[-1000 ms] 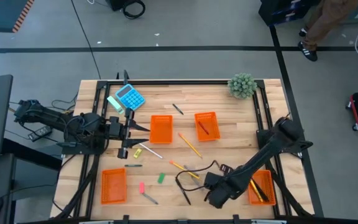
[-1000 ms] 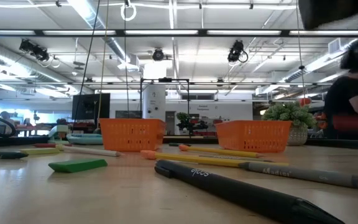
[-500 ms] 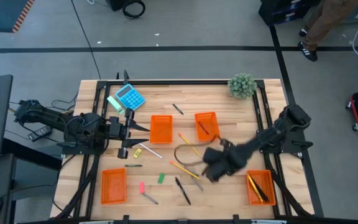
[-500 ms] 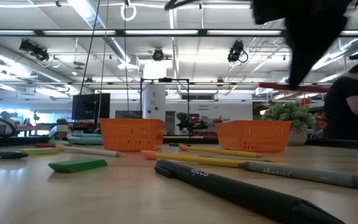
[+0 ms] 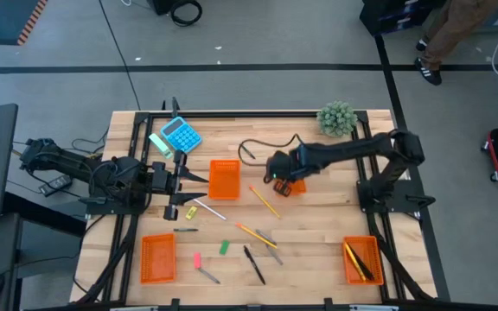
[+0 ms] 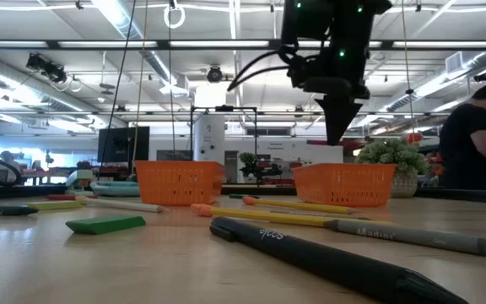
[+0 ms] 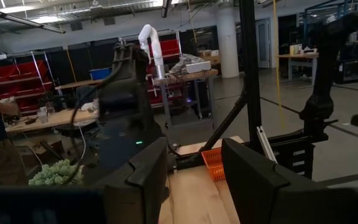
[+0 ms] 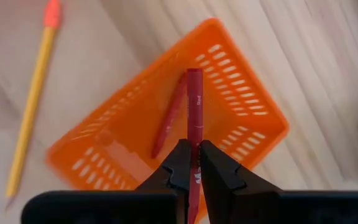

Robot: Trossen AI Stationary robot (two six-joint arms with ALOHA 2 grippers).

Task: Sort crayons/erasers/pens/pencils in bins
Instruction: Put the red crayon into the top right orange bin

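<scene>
My right gripper (image 5: 277, 175) hangs over the far right orange bin (image 5: 293, 177) and is shut on a red crayon (image 8: 195, 106). In the low view it points down above that bin (image 6: 344, 184). Another red crayon (image 8: 169, 124) lies on the bin's floor. My left gripper (image 5: 195, 179) is open and empty at the table's left, beside the middle far bin (image 5: 224, 180). Yellow pencils (image 5: 264, 201), a black pen (image 5: 254, 264), a green eraser (image 5: 224, 247) and a pink eraser (image 5: 196, 259) lie flat on the table. My right gripper pinches the red crayon between its two fingers around the crayon's middle. The fingers come from above, pointing down, and lie across the crayon. The crayon sticks out on both sides of the fingers, its free ends (image 8: 194, 76) over the bin and lifted clear.
Two more orange bins stand at the near left (image 5: 157, 257) and near right (image 5: 363, 259); the near right one holds yellow sticks. A blue calculator (image 5: 181, 134) lies at the far left and a small plant (image 5: 336, 118) at the far right. A person stands beyond the table.
My right gripper has gone from low over the table's near edge toward the far edge and up, swinging over the loose sticks to hang above the far right bin. My left arm has kept still.
</scene>
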